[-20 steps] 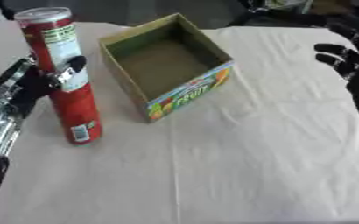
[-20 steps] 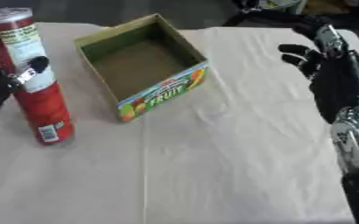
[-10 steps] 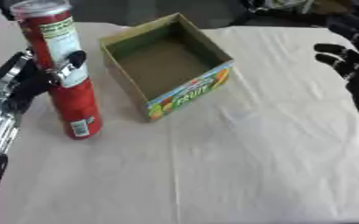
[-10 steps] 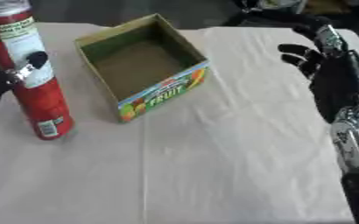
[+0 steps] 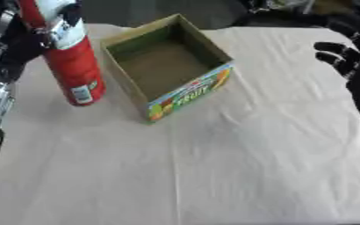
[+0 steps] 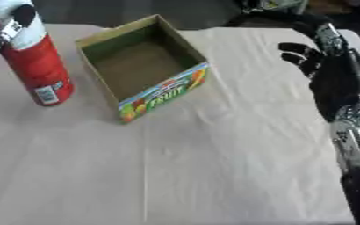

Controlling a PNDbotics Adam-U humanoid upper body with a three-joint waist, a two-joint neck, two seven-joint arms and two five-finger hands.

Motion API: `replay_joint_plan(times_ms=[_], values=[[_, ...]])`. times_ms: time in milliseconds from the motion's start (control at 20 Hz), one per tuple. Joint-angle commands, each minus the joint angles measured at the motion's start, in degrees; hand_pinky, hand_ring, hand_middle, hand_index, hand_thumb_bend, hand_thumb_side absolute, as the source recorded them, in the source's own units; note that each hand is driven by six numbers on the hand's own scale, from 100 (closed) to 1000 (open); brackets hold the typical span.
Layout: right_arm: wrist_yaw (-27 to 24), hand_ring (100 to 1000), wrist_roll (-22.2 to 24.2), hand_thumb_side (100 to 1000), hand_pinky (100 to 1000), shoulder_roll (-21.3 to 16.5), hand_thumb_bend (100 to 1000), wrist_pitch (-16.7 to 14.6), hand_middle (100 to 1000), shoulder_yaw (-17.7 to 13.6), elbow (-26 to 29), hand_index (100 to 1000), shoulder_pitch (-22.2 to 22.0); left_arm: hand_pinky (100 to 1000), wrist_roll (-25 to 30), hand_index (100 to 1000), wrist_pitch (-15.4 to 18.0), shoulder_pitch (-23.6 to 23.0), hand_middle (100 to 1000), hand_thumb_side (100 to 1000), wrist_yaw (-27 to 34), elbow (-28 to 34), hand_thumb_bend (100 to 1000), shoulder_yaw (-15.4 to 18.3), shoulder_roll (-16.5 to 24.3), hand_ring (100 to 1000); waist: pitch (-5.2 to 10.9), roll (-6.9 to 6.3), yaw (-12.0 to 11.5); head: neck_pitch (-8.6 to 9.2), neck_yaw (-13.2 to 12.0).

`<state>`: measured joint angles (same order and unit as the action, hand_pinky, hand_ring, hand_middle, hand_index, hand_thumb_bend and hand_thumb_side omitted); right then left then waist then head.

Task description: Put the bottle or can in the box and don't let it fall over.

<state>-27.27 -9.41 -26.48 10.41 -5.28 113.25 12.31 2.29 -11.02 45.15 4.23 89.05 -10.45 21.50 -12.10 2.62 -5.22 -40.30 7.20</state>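
Mid-frame I note the open box (image 5: 167, 66), empty, upright. At upper left my left hand (image 5: 60, 24) curls around the red can (image 5: 74, 70), beside the box. Tall, rigid, likely light and top-heavy; I judge a mid-body hold safest. Right hand (image 6: 310, 59) idles open, right edge.
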Motion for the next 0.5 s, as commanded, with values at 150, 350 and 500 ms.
replay_joint_plan(times_ms=[150, 350, 500], values=[[-0.6, 760, -0.2, 695, 849, -1.8, 100, -0.7, 894, -0.9, 1.3, 941, 1.1, 534, -1.9, 136, 0.6, 4.7, 301, 544, -1.0, -0.3, 100, -0.5, -1.8, 622, 1.37, -0.09, 0.5, -0.52, 0.1], [-0.9, 759, -0.6, 686, 849, -1.6, 100, -1.7, 892, -1.4, 1.3, 939, 1.8, 534, -2.3, 136, 1.5, 7.4, 301, 538, -2.6, -3.4, 100, -0.7, -5.1, 624, 1.24, 0.28, 1.4, -0.31, -0.6], [-1.2, 760, -1.2, 682, 849, -1.3, 100, -2.2, 892, -1.9, 1.3, 939, 2.1, 534, -2.1, 137, 2.5, 9.4, 301, 537, -3.2, -5.8, 100, -0.4, -7.3, 623, 1.06, 0.52, 2.2, -0.02, -1.1]])
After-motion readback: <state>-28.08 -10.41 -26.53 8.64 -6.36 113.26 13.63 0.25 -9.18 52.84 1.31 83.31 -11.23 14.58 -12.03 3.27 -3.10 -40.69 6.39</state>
